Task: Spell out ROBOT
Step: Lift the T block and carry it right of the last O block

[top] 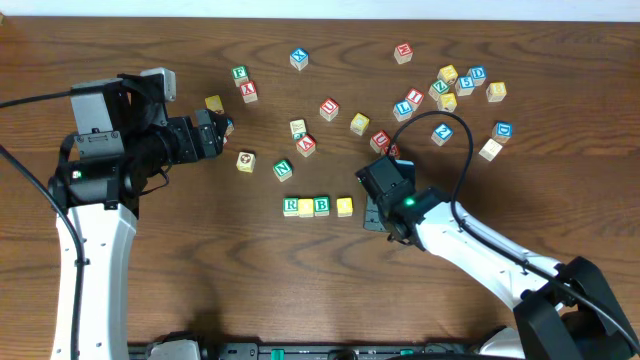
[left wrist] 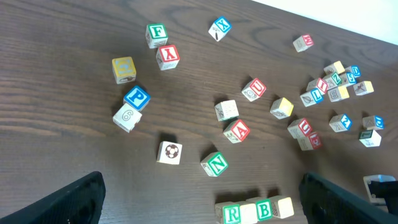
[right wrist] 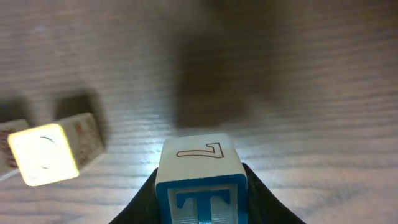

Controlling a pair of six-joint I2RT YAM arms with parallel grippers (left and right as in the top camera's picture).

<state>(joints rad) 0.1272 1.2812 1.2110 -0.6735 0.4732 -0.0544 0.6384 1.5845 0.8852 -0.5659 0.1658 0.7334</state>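
Final step in hand, by the look of it: bringing the small wooden cube with the blue letter T (right wrist: 199, 158) to the end of the word. Clamped on that cube by its two side faces: the right pincer (right wrist: 202, 208), low over the dark wood-grain worktop (right wrist: 311, 74); impossible to tell from the wrist view whether resting on the surface or just clear of it. Laid out just left of it in the overhead view: a row of four, namely the green-lettered R cube (top: 291, 206), a yellow-faced cube (top: 306, 207), the green-lettered B cube (top: 321, 206) and a second yellow-faced cube (top: 344, 206), the first three touching, the last about half a cube's width apart. Left pincer (top: 218, 130) spread wide, holding nothing, well away among the spare lettered cubes (top: 247, 92) at the upper left. Next move, as a judgement: set the T down just beside the second yellow-faced cube, on the side away from the B and in line with the row, then let go and lift off without nudging the neighbour. No long axis on a cube, all sides alike; for the row, a long axis running left to right across the overhead view, to be continued. T face turned back toward the wrist camera, letter upright there; a brown outline figure on the adjoining face. Probably letter-up once placed, though not certain from here.
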